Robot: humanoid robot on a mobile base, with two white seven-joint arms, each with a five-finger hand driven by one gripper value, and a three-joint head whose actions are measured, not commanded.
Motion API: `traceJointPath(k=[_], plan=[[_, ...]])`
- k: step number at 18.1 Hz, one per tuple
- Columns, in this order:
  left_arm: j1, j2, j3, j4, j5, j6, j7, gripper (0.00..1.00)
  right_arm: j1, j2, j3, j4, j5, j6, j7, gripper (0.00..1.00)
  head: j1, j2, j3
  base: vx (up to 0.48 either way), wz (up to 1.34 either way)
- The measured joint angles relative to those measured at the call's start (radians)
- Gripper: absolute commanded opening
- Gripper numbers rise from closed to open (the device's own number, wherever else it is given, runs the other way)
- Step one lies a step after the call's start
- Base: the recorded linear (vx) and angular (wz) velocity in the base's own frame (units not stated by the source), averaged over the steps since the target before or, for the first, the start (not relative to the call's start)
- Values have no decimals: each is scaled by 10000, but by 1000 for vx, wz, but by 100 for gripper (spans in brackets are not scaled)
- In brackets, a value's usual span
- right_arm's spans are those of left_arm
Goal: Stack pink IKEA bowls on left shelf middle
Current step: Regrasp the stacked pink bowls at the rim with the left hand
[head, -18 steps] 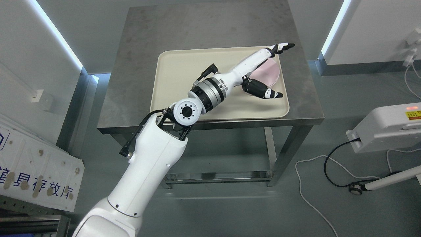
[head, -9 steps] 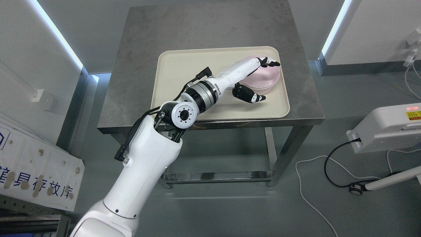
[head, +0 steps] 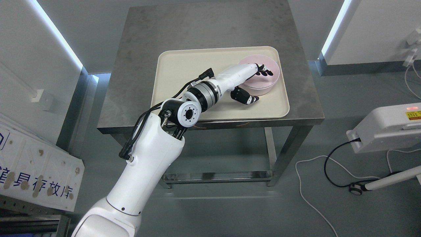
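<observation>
A pink bowl (head: 271,79) sits upright at the far right of a cream tray (head: 184,69) on a steel table (head: 197,29). My left arm reaches in from the lower left across the tray. My left hand (head: 260,85) is at the bowl's near left wall. Its fingers (head: 264,70) curl over the rim into the bowl, and the thumb (head: 247,97) lies against the outside of the wall. The bowl rests on the tray. No shelf shows in this view.
The tray fills the table's front right part. A white device (head: 388,125) with cables (head: 312,171) on the floor stands at the right. A white printed panel (head: 36,171) leans at the lower left.
My left hand drew back from beyond the bowl's far rim. Its outstretched fingers curled down into the bowl and the thumb closed in on the wall.
</observation>
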Motion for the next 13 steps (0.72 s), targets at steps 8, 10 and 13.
traceJointPath(k=[8,10,13], plan=[[-161,-62,157,662,-712,-1169,33,19,0,0,0,0,0,0,-52,100,0,0,0,0,0],[-169,-70,312,768,-769,-1626,36,12,0,0,0,0,0,0,-52,100,0,0,0,0,0],[-171,-81,674,871,-794,-2268,38,8,0,0,0,0,0,0,-54,100,0,0,0,0,0]])
